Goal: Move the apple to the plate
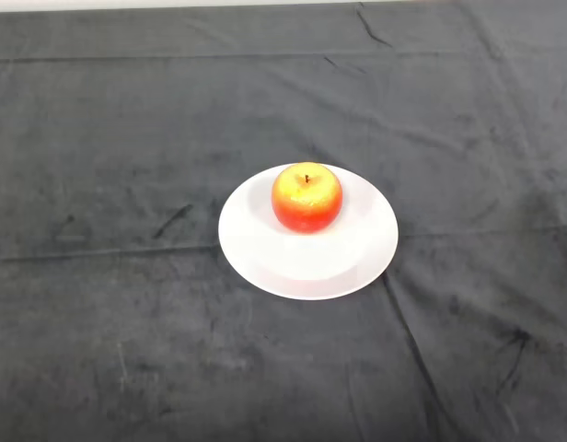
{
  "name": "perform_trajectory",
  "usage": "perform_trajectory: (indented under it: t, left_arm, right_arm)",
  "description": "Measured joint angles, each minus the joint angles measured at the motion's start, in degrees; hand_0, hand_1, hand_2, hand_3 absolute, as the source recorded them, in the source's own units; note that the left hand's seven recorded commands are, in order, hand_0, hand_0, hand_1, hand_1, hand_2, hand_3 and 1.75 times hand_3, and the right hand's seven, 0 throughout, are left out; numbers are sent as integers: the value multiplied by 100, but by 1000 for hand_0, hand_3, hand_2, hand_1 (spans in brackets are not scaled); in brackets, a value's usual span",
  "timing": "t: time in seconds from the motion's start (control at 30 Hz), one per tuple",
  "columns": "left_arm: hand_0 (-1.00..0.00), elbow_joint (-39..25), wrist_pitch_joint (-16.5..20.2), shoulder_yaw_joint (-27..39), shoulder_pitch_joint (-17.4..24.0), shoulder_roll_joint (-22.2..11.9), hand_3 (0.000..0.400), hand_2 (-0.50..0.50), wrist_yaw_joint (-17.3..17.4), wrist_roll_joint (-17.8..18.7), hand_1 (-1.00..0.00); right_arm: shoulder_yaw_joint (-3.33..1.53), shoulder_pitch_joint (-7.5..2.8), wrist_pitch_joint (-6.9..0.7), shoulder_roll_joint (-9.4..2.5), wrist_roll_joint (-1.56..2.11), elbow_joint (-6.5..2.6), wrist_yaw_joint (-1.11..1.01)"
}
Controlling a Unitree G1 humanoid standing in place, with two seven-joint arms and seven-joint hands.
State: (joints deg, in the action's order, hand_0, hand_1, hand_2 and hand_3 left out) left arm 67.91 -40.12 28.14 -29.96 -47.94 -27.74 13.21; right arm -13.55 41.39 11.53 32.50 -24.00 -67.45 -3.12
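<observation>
1. The cloth (109, 350) is the largest thing here: dark, charcoal grey, spread over the whole table and filling nearly the whole head view. It lies mostly flat, with shallow creases running across it, one long fold crossing from left to right at about the plate's lower half, and a slanting wrinkle leading down from the plate's lower right edge.

2. The plate (293, 267) is white, round and shallow. It rests flat on the cloth near the middle of the view, a little right of centre, with bare cloth all round it.

3. The apple (306, 198) sits on the plate, upright, stem end up with a short dark stem showing. It is red round the sides and yellow on top near the stem. It stands in the far part of the plate, away from the robot, inside the rim, with the near part of the plate bare and white.
</observation>
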Motion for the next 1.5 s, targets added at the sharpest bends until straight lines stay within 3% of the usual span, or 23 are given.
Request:
perform_trajectory:
  t: [1.5]
  left_arm:
    - [0, 0, 25, 27, 0, 0, 0, 0, 30, -112, 0]
  right_arm:
    - [0, 0, 0, 0, 0, 0, 0]
